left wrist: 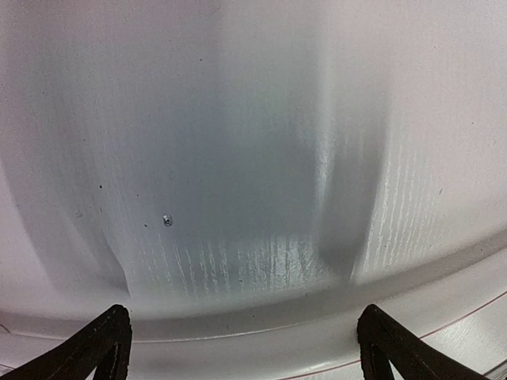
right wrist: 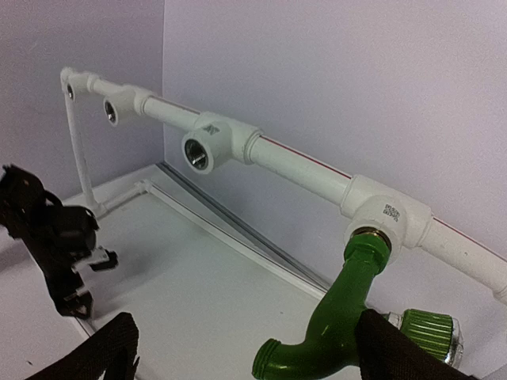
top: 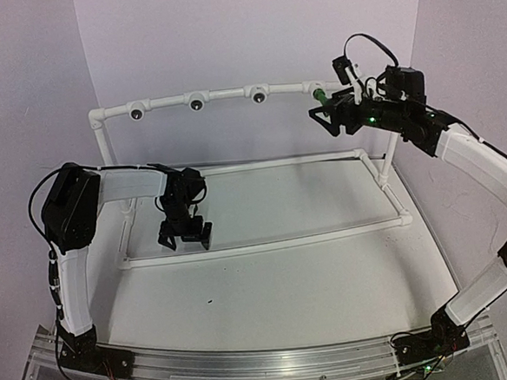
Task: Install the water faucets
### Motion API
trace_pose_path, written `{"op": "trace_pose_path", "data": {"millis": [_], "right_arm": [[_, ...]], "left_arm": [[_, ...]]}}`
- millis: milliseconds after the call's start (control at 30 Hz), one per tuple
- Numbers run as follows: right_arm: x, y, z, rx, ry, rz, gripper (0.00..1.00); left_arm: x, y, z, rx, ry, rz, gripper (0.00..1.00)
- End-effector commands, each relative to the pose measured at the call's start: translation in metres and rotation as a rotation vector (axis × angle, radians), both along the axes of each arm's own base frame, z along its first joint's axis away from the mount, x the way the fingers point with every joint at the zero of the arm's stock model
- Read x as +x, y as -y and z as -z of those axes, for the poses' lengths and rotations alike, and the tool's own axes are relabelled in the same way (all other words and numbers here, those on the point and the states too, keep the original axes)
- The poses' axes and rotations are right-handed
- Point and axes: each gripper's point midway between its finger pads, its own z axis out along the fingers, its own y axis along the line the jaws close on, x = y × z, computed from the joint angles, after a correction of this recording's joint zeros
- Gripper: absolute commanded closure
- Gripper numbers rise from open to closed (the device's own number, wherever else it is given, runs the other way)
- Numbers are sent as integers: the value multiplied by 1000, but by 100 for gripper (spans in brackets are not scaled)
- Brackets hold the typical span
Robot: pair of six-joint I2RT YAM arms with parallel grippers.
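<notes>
White tabletop [top: 286, 275], pale lavender backdrop on the far and side walls.

Count: one white pipe frame [top: 266, 241]; four tee fittings along its far top rail. Three had open sockets [top: 197, 103]; the fourth, the rightmost tee [right wrist: 388, 215], was occupied.

One green faucet [right wrist: 342, 313] was seen. Its neck was seated in that rightmost tee and its body hung below the rail, ribbed knob to the right.

Two arms, two claws.

Right claw [right wrist: 247, 332] was raised at the rail's right end, jaws spread wide, gripping nothing. The faucet sat between its fingers, close against the one finger [right wrist: 396, 352] at the right of the wrist view; contact could not be judged. The other finger was well apart from it.

Left claw [left wrist: 242, 317] hovered low over the left of the tabletop, near the frame's near bottom pipe, jaws fully spread, empty.

One small speck [left wrist: 167, 220] lay on the tabletop beneath it.
</notes>
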Motion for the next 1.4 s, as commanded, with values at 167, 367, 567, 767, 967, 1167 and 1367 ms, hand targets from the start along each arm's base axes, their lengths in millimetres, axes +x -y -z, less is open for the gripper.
{"op": "trace_pose_path", "data": {"millis": [167,367,567,767,967,1167,1367], "right_arm": [[17,49,35,-767,279,141,2],[22,46,22,-872,403,203,2],[35,46,24,-1007,497,257,2],[44,35,23,-1025,547,259,13],[51,24,27,-1012,574,270,29],[53,19,27,-961,577,288,46],[56,20,26,-824,504,331,65]], "left_arm": [[1,6,-8,-19,5,14,1],[2,6,-7,-18,7,6,1],[0,6,-7,-21,6,-1,1],[2,6,-7,-19,9,-4,1],[2,6,-8,-19,10,-8,1],[0,3,-8,-14,7,-12,1],[-1,3,-8,-14,7,-14,1]]}}
